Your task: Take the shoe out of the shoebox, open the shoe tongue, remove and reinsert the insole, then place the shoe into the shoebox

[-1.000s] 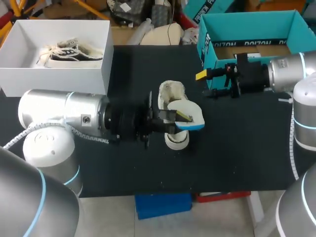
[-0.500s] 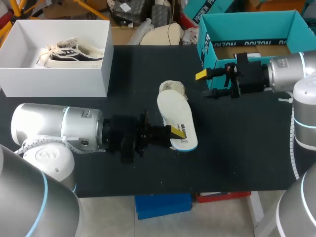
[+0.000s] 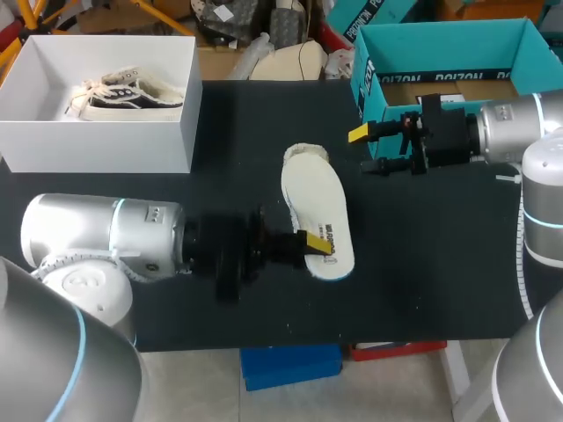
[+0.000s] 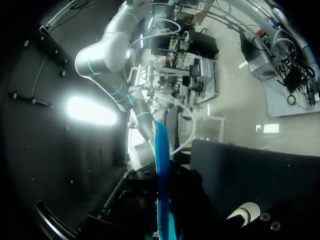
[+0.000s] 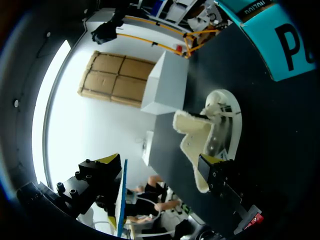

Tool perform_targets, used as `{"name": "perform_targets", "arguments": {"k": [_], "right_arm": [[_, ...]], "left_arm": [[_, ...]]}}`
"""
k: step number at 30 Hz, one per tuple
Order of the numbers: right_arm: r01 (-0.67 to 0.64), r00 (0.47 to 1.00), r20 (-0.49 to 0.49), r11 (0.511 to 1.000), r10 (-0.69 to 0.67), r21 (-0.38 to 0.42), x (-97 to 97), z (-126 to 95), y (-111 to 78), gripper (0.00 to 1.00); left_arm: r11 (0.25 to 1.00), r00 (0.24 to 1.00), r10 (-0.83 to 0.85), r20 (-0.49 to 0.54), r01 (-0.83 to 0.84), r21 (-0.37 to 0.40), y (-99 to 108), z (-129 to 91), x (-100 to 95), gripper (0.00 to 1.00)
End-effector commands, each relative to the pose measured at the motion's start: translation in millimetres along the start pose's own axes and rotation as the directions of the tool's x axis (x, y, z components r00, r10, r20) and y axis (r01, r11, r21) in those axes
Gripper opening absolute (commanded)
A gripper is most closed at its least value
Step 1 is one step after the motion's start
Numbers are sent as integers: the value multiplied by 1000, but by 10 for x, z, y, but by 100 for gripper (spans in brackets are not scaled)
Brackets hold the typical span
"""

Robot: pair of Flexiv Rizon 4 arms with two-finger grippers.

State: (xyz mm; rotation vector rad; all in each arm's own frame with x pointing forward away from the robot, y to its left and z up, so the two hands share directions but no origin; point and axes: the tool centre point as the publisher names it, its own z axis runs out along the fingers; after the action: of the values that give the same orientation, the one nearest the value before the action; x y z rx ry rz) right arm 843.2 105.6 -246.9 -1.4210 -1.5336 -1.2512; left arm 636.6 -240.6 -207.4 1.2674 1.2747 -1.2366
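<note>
An open white cardboard shoebox point(image 3: 97, 141) stands at the far left corner of the black table point(image 3: 440, 264), with a low black-and-cream canvas shoe point(image 3: 132, 95) lying inside it. The other shoe point(image 3: 305, 156), pale and cream-coloured, is out on the tabletop to the right of the shoebox and somewhat nearer the front edge. From above only its rounded end shows, on the side level with the shoebox's front wall. The rest is covered by a flat white insole point(image 3: 315, 202) with a thin blue rim, which stretches from there toward the front, away from the shoebox. The left arm comes in below the shoebox, and the left gripper point(image 3: 315, 243) has its fingers closed on the insole's near end, one yellow tip lying on the upper face. In the left wrist view the insole point(image 4: 161, 170) is seen edge-on as a blue strip running out ahead from between the fingers. In the right wrist view the insole's fuzzy cream face point(image 5: 192, 140) stands tilted against the shoe point(image 5: 225, 120), with the left gripper point(image 5: 215, 167) clamped at its edge and the shoebox point(image 5: 165, 85) beyond them. The right gripper point(image 3: 368, 149) hangs farther right of the shoebox than the shoe, its fingers spread wide with nothing between them. Just beside it, farthest from the shoebox, stands an open teal cardboard box point(image 3: 440, 28).
</note>
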Motion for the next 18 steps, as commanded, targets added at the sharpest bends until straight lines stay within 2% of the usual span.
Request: {"name": "perform_targets", "arguments": {"k": [1,8,18], "right_arm": [[0,1000,1,1000,0,-3,-4,11,-6,100],[0,1000,1,1000,0,-3,-4,11,-6,100],[0,1000,1,1000,0,-3,-4,11,-6,100]], "left_arm": [[995,994,96,46,-95,-19,-2,38,245,0],[988,982,153,108,-151,-31,158,19,433,0],[983,984,171,57,-167,-73,553,-95,620,0]]}}
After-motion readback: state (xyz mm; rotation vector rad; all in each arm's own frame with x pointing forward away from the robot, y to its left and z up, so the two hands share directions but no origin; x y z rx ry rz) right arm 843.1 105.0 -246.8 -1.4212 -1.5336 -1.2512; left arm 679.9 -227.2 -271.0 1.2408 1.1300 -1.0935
